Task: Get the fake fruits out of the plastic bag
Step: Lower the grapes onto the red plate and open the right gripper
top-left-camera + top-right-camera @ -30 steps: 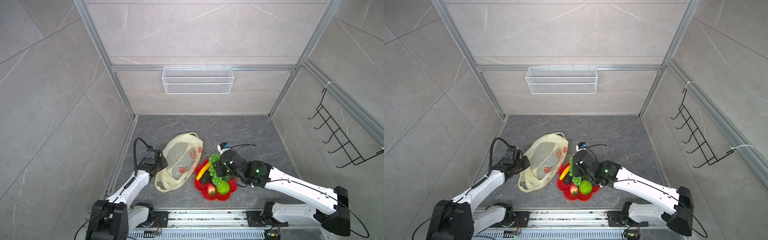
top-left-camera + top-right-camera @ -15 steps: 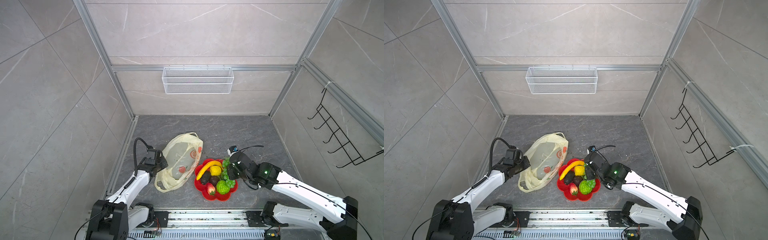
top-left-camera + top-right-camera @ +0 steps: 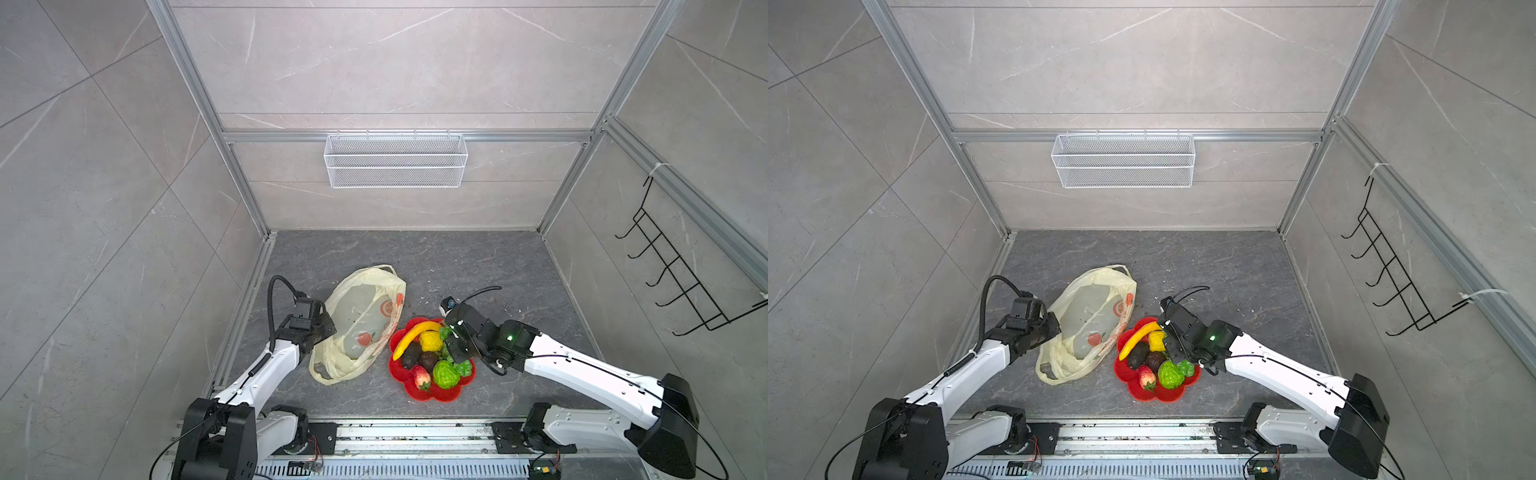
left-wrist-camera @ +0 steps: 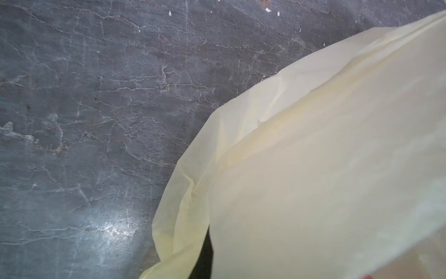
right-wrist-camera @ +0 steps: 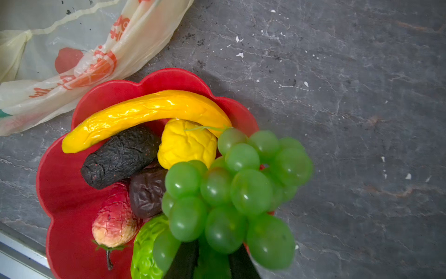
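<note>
While the right fingers (image 5: 184, 262) gripped the grapes (image 5: 231, 193) over the plate (image 3: 432, 397) edge on that arm's side, the left fingers (image 3: 329, 329) were closed on the bag (image 3: 361, 316) edge. Bag lay crumpled on the worktop (image 3: 478, 266), just left of the plate in both top views. Banana (image 3: 411, 336), lemon (image 3: 430, 340), two avocados (image 3: 411, 355), strawberry (image 3: 420, 377) and green ball (image 3: 445, 374) sat in the plate. Could not tell whether the grapes touched the plate.

Red plate (image 3: 432, 398), wire basket (image 3: 395, 160), hook rack (image 3: 681, 269)
</note>
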Robot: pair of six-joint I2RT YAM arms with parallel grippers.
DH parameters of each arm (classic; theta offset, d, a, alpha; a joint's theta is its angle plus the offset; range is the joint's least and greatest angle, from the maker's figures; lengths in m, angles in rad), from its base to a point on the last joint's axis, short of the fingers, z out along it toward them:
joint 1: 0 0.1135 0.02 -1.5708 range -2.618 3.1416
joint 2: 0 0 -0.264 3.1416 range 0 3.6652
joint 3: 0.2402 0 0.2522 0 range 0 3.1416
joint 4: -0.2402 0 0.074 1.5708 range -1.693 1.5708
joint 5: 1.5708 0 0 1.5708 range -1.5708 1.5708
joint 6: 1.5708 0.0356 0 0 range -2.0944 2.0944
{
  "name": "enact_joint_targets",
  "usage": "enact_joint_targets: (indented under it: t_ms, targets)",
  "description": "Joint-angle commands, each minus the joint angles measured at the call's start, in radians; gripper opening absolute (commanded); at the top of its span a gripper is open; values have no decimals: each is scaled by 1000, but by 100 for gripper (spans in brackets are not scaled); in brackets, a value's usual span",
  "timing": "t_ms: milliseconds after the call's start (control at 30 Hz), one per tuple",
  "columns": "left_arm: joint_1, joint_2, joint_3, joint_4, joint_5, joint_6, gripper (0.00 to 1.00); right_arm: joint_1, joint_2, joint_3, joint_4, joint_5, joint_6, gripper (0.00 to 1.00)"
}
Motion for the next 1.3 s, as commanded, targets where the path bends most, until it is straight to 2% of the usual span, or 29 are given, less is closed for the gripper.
enact_joint_targets:
  t_ms: [0, 267, 833, 967, 1267]
  targets:
    - [8, 4, -1, 22, 9, 23, 0, -2, 46, -8, 68, -21, -71, 21]
    - [8, 9, 2, 23, 10, 23, 0, -2, 73, -20, 130, -37, -95, 26]
    - [8, 11, 4, 23, 12, 25, 0, -12, 130, -75, 215, -140, -19, 51]
    - [8, 6, 2, 21, 11, 26, 0, -31, 128, -95, 250, -192, 1, 56]
    - [8, 7, 2, 20, 10, 26, 0, -116, 97, -161, 337, -349, 56, 76]
